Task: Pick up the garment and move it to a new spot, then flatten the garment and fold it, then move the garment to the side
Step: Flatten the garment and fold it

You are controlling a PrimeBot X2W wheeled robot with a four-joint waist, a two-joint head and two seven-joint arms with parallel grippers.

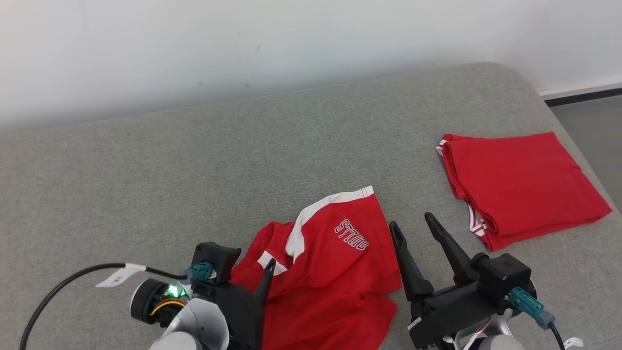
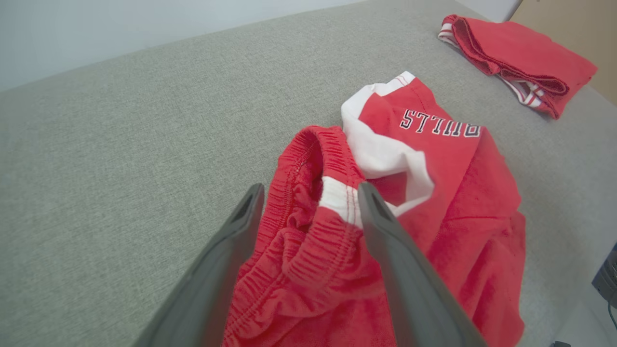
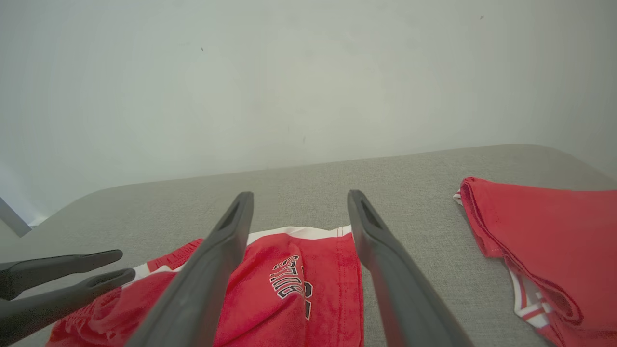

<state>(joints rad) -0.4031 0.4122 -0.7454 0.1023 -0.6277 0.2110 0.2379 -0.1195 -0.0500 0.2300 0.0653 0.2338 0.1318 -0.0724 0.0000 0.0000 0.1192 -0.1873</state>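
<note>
Head view: crumpled red Bulls shorts (image 1: 335,262) — soft knit, white side panel (image 1: 311,214) — lie at 6 o'clock on grey woven upholstery (image 1: 194,184); a folded red garment (image 1: 522,187) sits at 3 o'clock. Left wrist view: left gripper (image 2: 312,189) splayed, straddling the gathered elastic waistband (image 2: 299,260), unclamped. Right wrist view: right gripper (image 3: 300,194) gapes empty, white hem (image 3: 299,232) showing between its fingers (image 3: 212,270).

We see a plain white wall (image 1: 243,43) behind a grey fabric-covered cushion (image 1: 170,160) with a rounded far right corner. Past that corner lies grey floor (image 1: 595,129), with a white skirting (image 1: 578,89) at the wall's foot. The light is soft and even.
</note>
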